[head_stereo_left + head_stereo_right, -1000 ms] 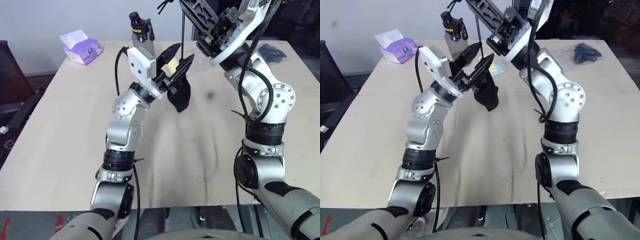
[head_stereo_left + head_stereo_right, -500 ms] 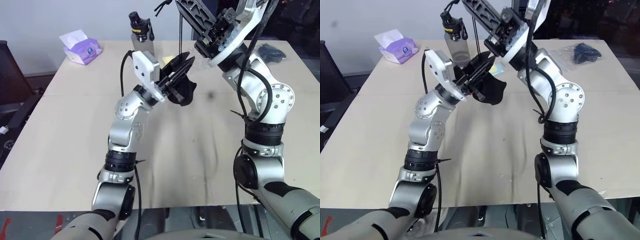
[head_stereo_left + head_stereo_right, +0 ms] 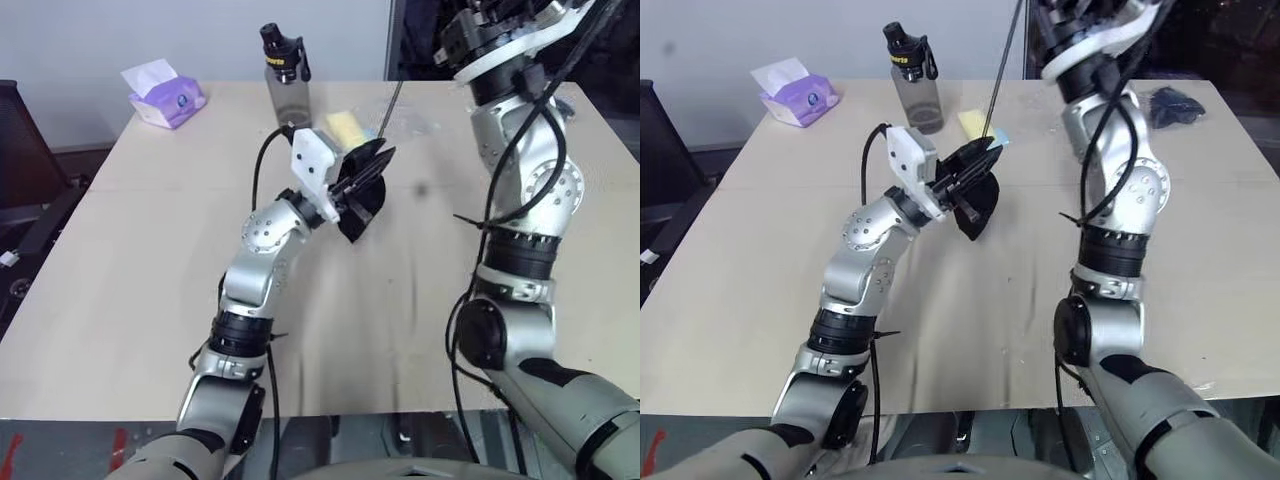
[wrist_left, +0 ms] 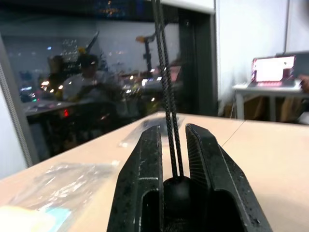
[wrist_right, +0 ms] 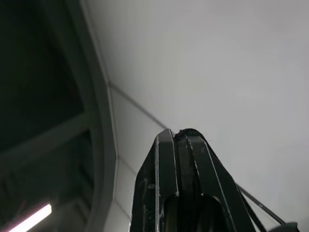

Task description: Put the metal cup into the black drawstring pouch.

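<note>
Gripping the black drawstring pouch (image 3: 362,205) at its mouth, the left gripper (image 4: 173,145) had its two black fingers (image 4: 145,164) drawn close on either side of the thin cord (image 4: 166,87), which ran taut up between them toward the right gripper (image 5: 176,140). That gripper was raised high above the far side of the desk (image 3: 120,260), its fingers pressed together, seemingly on the cord's upper end. The pouch hung just above the middle of the desk, bulging at the bottom; the metal cup could not be seen, so it was probably already inside, though the fabric hid any proof. By that reading the cup was in and the mouth was being cinched; lowering and letting go of the pouch remained. A grey bottle (image 3: 910,75) with a black cap stood near the far edge, a yellow sponge (image 3: 344,126) just beside it, a purple tissue pack (image 3: 160,95) at the far left corner, and a clear plastic bag (image 3: 1165,103) holding something dark at the far right. Beyond the pale wooden desk were a white wall and dark glass reflecting room lights.
</note>
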You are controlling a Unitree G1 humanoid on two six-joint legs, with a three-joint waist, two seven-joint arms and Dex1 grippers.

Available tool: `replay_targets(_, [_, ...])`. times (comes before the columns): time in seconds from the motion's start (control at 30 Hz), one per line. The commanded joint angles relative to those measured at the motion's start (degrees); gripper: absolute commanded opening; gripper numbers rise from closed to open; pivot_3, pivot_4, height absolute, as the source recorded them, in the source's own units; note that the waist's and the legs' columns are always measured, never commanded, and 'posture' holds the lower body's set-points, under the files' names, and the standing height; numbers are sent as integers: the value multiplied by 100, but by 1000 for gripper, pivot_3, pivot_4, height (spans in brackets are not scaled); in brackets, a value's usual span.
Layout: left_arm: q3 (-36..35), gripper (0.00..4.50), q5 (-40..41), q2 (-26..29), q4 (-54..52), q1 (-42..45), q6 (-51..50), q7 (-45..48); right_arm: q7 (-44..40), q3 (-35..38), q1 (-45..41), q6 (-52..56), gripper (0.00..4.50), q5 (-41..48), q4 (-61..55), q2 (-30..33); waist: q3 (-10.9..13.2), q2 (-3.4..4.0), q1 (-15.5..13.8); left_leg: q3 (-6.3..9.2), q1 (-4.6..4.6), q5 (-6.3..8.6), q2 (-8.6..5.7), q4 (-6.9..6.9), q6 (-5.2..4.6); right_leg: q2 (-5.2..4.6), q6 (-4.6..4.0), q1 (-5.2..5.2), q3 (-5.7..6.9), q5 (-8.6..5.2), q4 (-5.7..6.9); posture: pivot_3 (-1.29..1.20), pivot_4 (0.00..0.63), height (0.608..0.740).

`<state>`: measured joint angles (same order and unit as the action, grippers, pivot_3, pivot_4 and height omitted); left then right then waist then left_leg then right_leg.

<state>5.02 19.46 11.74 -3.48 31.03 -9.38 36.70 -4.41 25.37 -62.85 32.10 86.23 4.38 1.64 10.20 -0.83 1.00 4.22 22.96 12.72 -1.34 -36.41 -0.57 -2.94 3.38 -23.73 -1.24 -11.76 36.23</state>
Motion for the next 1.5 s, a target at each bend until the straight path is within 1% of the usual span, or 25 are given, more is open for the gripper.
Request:
replay_targets(0.03, [-43,2375,-3,18,130,-243,-156,-57,-263,62,-359,-85,0,219,-421,202,7,10,8,-2,1,0,-4,1,0,0,0,-1,-1,0,0,0,150,740])
replay_targets(0.07, [-58,2979,-13,35,115,-276,-145,-50,-287,5,-347,-66,0,180,-424,203,8,11,20,-1,3,0,-3,4,0,2,0,-6,-1,0,0,0,150,740])
replay_targets(0.1, [-88,3217,6,53,89,-314,-106,-19,-303,-44,-337,-50,0,157,-427,199,8,11,39,-1,3,0,-2,5,0,5,0,-9,-1,0,2,0,150,740])
replay_targets(0.13, [-137,3734,45,82,52,-369,-90,4,-322,-88,-325,-39,0,139,-435,187,8,11,69,1,3,0,0,6,0,7,0,-10,0,0,6,0,150,740])
replay_targets(0.27, [-251,3734,140,243,-113,-625,-91,128,-355,-185,-280,-7,0,121,-477,172,8,13,129,-2,-1,0,7,6,0,6,-1,-11,-3,0,15,0,150,740])
replay_targets(0.47, [-548,3734,26,669,-100,-967,-33,97,-307,-363,-163,116,0,17,-486,198,9,14,132,-2,-4,0,12,7,0,6,-2,-12,-5,-1,18,0,150,740])
replay_targets(0.63, [-1049,3734,-130,1171,106,-1156,111,-45,-188,-694,93,412,0,-413,-325,355,9,14,136,-3,-4,0,13,6,0,4,-1,-12,-7,-1,17,0,150,740])
replay_targets(0.73, [-1270,3734,-112,1399,122,-1314,116,-36,-200,-845,210,521,0,-601,-196,318,10,15,136,-3,-1,0,13,7,0,4,-1,-21,-13,-1,19,0,150,740])
replay_targets(0.93, [-1530,3734,-84,1667,39,-1645,95,-13,-19,-941,440,585,0,-1077,164,268,10,15,123,-1,0,0,16,9,0,-1,-1,-23,-13,0,19,0,150,740])
replay_targets(0.97, [-1554,3734,-75,1689,21,-1682,95,-4,-99,-934,1189,747,0,-917,-447,307,10,15,115,-1,2,0,14,9,0,-3,-1,-22,-12,0,18,0,150,740])
replay_targets(1.03, [-1580,3734,-57,1714,-33,-1772,74,11,-158,-950,2442,1030,0,-619,-1521,404,-20,-25,-8,9,3,0,13,15,0,-6,-1,-12,11,-1,3,0,150,740])
replay_targets(1.07, [-1582,3734,-55,1724,-61,-1821,56,17,-161,-954,2815,1097,0,-541,-1803,449,-19,-24,-22,24,2,2,23,10,2,-5,-4,4,33,-4,-7,0,150,740])
replay_targets(1.1, [-1574,3734,-61,1747,-98,-1914,38,45,-203,-947,3075,1168,0,-504,-1917,549,-7,-4,-27,24,10,2,23,12,2,-6,-3,2,32,-4,-13,0,150,740])
replay_targets(1.17, [-1582,3734,-62,1783,-162,-2087,-6,79,-288,-888,3584,1400,0,-243,-2099,802,0,8,-1,24,42,1,12,10,1,-22,-2,-40,10,-2,-6,0,150,740])
replay_targets(1.2, [-1601,3734,-32,1804,-210,-2170,-41,106,-362,-846,3855,1522,0,-72,-2213,961,0,7,7,9,79,0,0,-5,0,-29,0,-92,-18,0,19,0,150,740])
replay_targets(1.23, [-1627,3826,-3,1824,-256,-2243,-66,142,-438,-814,4099,1619,591,116,-2317,1122,-1,5,18,3,81,0,-1,-7,0,-30,0,-97,-25,0,22,0,150,740])
replay_targets(1.27, [-1644,3826,17,1837,-291,-2290,-84,168,-485,-805,4254,1663,942,247,-2386,1239,-1,5,26,1,75,1,1,-7,-1,-30,0,-94,-25,0,22,0,150,740])
replay_targets(1.33, [-1685,3826,77,1889,-434,-2507,-135,274,-687,-695,4757,1831,1871,425,-2522,1623,-1,5,26,3,71,1,9,-7,-1,-18,0,-94,-21,-1,25,0,150,740])
replay_targets(1.37, [-1697,3826,81,1925,-507,-2665,-119,344,-875,-634,5031,1934,2277,376,-2543,1875,-2,3,19,4,71,1,15,-7,-1,-13,-1,-93,-16,-1,27,0,150,740])
replay_targets(1.4, [-1700,3826,62,1972,-568,-2856,-84,417,-1208,-615,5327,2051,2277,188,-2566,2210,-3,4,11,2,70,0,19,-7,-1,-8,-3,-89,-9,-2,27,0,150,740])
replay_targets(1.43, [-1710,3826,72,2011,-629,-3030,-94,477,-1634,-692,5587,2037,2277,-274,-2623,2588,-2,5,7,-6,67,0,20,-7,-1,-7,-5,-85,-6,-3,28,0,150,740])
replay_targets(1.5, [-1744,3826,135,2089,-761,-3330,-176,567,-2624,-1079,6092,1464,2277,-1706,-2736,3364,-2,9,2,-17,66,0,23,-10,-1,-4,-17,-86,-10,-11,28,0,150,740])
